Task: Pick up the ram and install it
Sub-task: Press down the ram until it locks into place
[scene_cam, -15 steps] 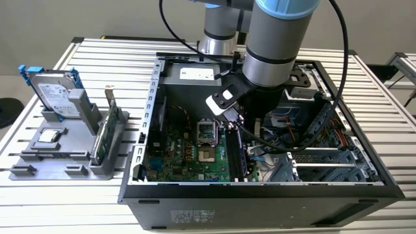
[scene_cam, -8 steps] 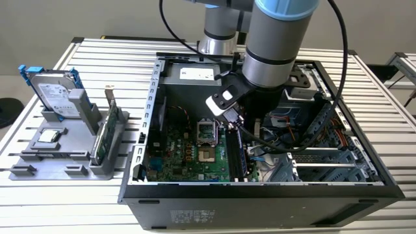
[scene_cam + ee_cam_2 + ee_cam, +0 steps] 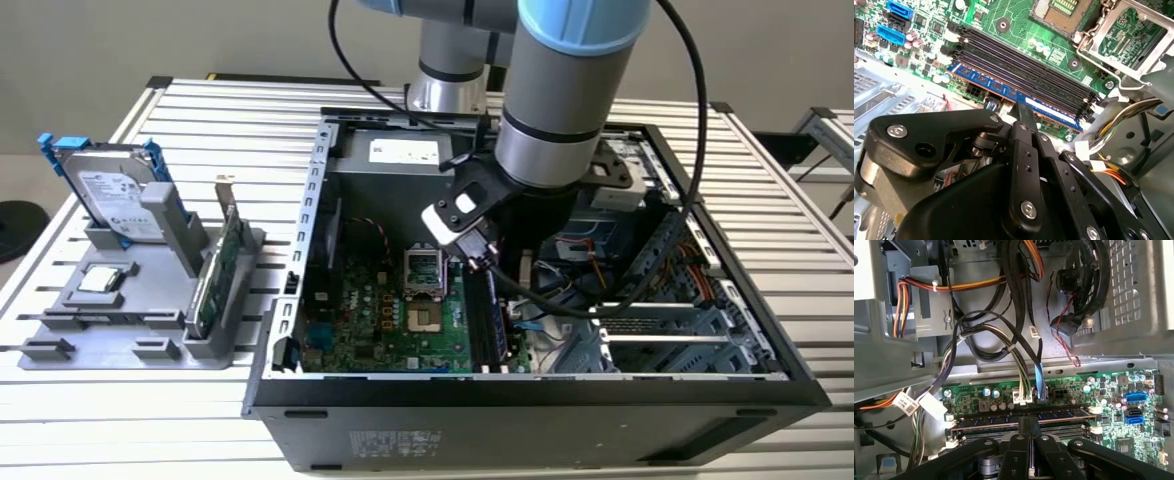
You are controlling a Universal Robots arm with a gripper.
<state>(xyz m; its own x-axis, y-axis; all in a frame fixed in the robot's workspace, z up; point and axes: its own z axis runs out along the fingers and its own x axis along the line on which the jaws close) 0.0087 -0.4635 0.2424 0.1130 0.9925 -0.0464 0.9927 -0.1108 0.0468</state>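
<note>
The ram point(image 3: 1019, 97) is a long, thin blue stick with a pale label, lying in the slot at the edge of the bank of memory slots point(image 3: 1024, 67) on the green motherboard point(image 3: 387, 310). In the second wrist view the pincer point(image 3: 1021, 111) stands directly over it, fingers drawn together with the tips at its upper edge; whether they grip it cannot be told. One computer case point(image 3: 534, 400) sits on the slatted desk point(image 3: 214, 110). The exterior view adds a grey holder point(image 3: 134, 330) carrying one hard drive point(image 3: 114, 195) and one green card point(image 3: 220, 265). The first wrist view adds bundled cables point(image 3: 1004, 340).

One ram point(image 3: 1019, 97) (slotted), one hard drive point(image 3: 114, 195).
</note>
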